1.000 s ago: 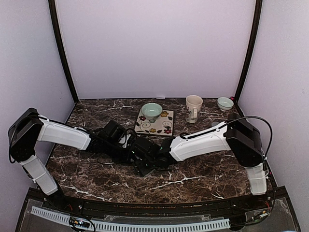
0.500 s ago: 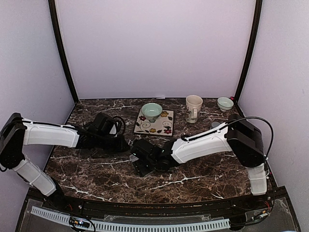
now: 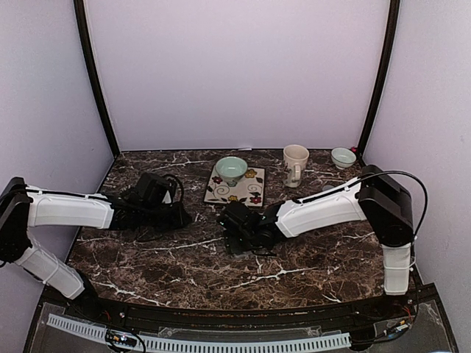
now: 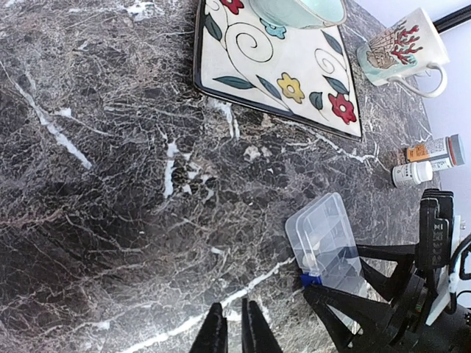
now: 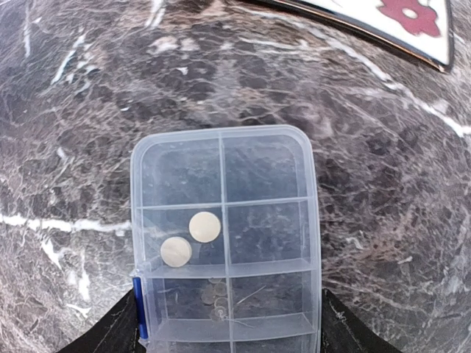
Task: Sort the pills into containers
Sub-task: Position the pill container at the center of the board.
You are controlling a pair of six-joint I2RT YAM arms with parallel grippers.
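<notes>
The clear pill box (image 5: 224,235) lies low over the marble between the black fingers (image 5: 110,334) of my right gripper (image 5: 228,334), which is shut on its long sides. Two round whitish pills (image 5: 204,226) rest together in one left-row container, second from the far end. The other containers look bare, but for some small greyish bits in the one just nearer the gripper than the pills. In the left wrist view the same box (image 4: 327,235) shows with its blue clasp. My left gripper (image 4: 234,331) hovers over bare marble to the left of the box, slightly open, with nothing between its tips. From above, the left gripper (image 3: 188,218) and right gripper (image 3: 237,234) stand apart.
A flowered tile (image 3: 235,187) with a green bowl (image 3: 231,168) on it sits behind the grippers. A mug (image 3: 295,163) and a small bowl (image 3: 343,157) stand at the back right. An orange bottle (image 4: 434,151) and a tiny white bottle (image 4: 411,173) lie right of the box.
The left arm has drawn back to the left, away from the box. The right gripper has carried the box a little right and farther back.
</notes>
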